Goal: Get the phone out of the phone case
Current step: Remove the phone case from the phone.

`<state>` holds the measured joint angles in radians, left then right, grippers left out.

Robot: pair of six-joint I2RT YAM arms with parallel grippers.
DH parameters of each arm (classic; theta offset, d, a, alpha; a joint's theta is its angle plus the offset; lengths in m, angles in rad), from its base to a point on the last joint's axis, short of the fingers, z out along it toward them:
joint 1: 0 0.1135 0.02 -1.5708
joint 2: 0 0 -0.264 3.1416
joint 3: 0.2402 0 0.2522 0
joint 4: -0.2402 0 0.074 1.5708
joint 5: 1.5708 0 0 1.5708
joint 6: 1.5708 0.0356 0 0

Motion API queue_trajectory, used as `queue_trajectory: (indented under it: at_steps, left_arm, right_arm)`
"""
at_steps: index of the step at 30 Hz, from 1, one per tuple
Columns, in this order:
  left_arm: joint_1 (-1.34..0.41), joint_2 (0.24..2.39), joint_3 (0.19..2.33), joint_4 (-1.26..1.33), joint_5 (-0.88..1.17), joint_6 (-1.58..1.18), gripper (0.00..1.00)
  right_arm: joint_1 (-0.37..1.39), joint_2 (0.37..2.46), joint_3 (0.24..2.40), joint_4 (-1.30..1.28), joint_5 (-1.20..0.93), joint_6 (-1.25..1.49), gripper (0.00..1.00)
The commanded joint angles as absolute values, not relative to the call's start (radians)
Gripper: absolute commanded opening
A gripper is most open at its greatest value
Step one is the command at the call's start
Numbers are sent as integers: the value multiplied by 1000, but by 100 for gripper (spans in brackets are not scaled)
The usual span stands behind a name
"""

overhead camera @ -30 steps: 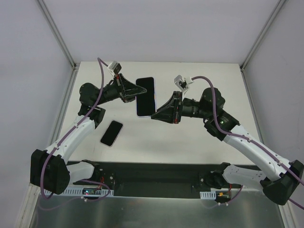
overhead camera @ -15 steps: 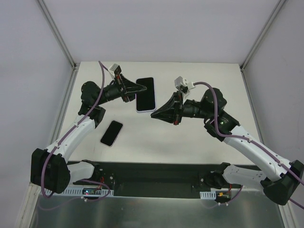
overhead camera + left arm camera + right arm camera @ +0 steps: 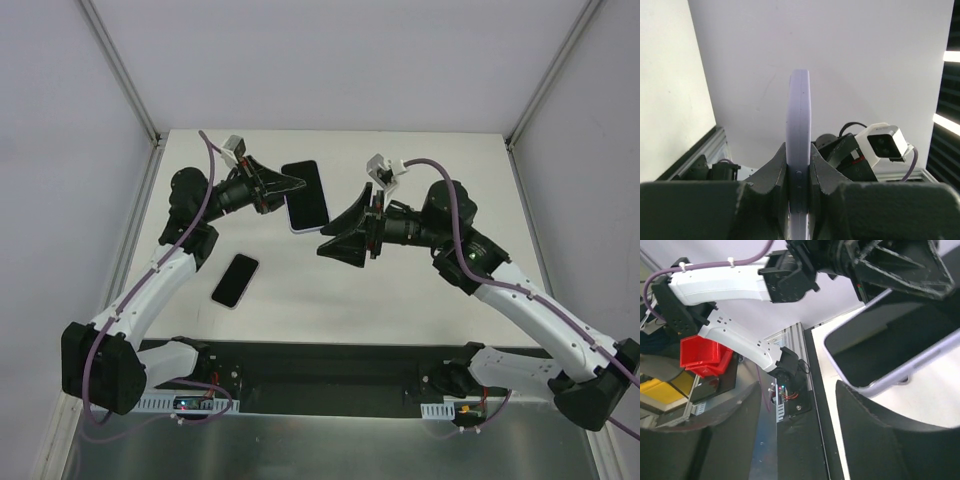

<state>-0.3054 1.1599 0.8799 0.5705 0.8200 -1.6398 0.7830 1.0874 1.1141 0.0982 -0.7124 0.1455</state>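
Observation:
My left gripper (image 3: 288, 184) is shut on the long edge of a lavender phone case (image 3: 306, 196), holding it up above the back of the table. In the left wrist view the case (image 3: 799, 105) stands edge-on between the fingers (image 3: 774, 170), its side buttons showing. A dark face fills the case (image 3: 890, 337); I cannot tell whether this is the phone's screen. My right gripper (image 3: 338, 232) hangs open just right of and below the case's near corner, apart from it. In the right wrist view its fingers (image 3: 880, 430) stand wide with nothing between them.
A smaller dark phone-shaped slab (image 3: 235, 280) lies flat on the white table (image 3: 400, 300), left of centre, below the left arm. Aluminium frame posts (image 3: 150, 135) and white walls bound the table. A red bin (image 3: 702, 355) sits off the table.
The right gripper was shut at the case's near corner, then opened and came away from it. The left gripper shifted the case slightly left and back, tilting it.

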Motion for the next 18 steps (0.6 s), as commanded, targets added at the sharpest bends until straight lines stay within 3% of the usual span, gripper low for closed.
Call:
queue_trajectory:
  at_steps: [1,13,18]
  left_arm:
    - [-299,1069,965,526,811,-1508,0]
    - [-296,1074,966,566,848,-1493,0]
    - [-296,1077,966,566,847,-1494,0]
  right_arm:
    - [756,997,1069,35,-508,241,70]
    - [696,1058,974,319,-537,613,73]
    - [692,1089,960,431,-572,692,58]
